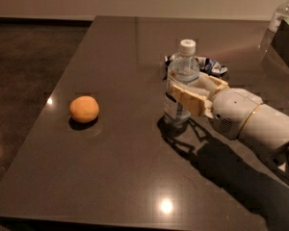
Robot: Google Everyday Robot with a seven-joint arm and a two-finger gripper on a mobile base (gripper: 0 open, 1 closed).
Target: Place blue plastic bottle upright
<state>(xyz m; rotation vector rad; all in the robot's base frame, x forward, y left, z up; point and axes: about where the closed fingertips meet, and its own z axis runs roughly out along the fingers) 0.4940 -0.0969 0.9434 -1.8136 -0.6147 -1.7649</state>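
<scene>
The blue plastic bottle, clear with a white cap and a pale label, stands upright on the dark table right of centre. My gripper reaches in from the right, and its tan fingers are opening around the bottle's label. The bottle's base rests on the table top. An orange lies on the table to the left, well apart from the bottle.
A crumpled dark blue-and-white wrapper lies just behind the bottle. Another clear bottle and a dark box stand at the far right edge. My white arm stretches across the table's right side.
</scene>
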